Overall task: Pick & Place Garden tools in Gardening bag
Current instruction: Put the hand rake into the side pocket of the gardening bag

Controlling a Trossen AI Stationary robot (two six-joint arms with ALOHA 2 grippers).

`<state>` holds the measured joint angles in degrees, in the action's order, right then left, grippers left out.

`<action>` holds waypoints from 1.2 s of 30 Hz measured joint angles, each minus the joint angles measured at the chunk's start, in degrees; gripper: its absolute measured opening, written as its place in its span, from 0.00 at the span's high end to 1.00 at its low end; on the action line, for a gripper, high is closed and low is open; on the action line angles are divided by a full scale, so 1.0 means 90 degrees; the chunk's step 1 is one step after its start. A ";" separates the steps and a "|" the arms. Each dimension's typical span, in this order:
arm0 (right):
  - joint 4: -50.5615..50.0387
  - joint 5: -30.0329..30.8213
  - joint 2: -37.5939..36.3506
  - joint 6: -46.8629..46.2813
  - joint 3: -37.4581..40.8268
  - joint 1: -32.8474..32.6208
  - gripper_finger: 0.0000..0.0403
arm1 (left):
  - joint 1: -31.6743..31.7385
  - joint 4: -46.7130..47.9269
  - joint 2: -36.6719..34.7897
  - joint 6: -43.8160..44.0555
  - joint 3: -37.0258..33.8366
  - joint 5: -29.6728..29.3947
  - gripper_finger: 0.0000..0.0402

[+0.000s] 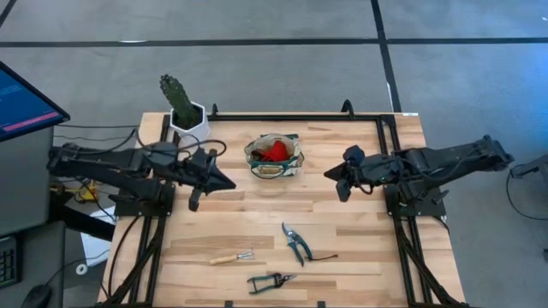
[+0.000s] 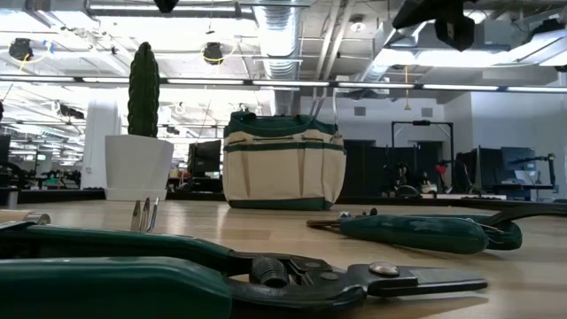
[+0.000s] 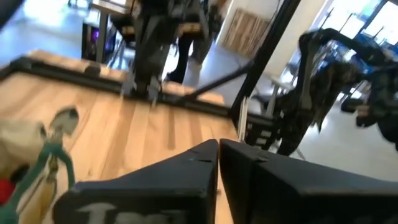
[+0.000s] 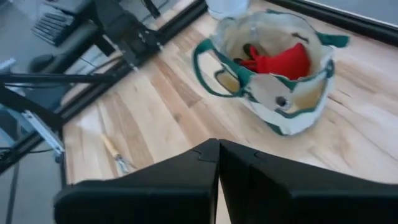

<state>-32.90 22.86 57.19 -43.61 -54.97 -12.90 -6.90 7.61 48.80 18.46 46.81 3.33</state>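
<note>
The beige gardening bag (image 1: pixel 274 156) with green trim stands upright on its base at the table's far middle. It is open at the top, with a red-and-black item (image 4: pixel 283 62) inside. My left gripper (image 1: pixel 229 181) hangs shut and holding nothing to the left of the bag, and its fingers meet (image 3: pixel 217 152) in the left wrist view. My right gripper (image 1: pixel 330 174) hangs shut with nothing in it to the right of the bag (image 4: pixel 273 68). Near the front edge lie green-handled pruning shears (image 1: pixel 296 244), a wooden-handled small rake (image 1: pixel 233 257) and a second pair of shears (image 1: pixel 270 281).
A potted cactus in a white pot (image 1: pixel 184 115) stands at the far left corner, close behind my left arm. Dark frame rails (image 1: pixel 291 115) run along the table's far edge and sides. Bare wood lies between the bag and the tools.
</note>
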 joint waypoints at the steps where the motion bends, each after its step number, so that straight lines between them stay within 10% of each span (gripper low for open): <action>1: 0.0015 -0.0003 0.0036 0.0001 0.0005 -0.0044 1.00 | -0.0076 0.0112 0.0000 0.0021 0.0000 -0.0038 0.99; 36: 0.0969 -0.0012 0.0443 -0.0496 0.0013 -0.0735 1.00 | -0.2230 0.0888 0.1758 0.0615 -0.0002 -0.0092 1.00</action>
<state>-24.18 22.76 61.17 -48.07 -54.85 -19.51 -26.98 15.61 64.62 23.99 46.78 2.50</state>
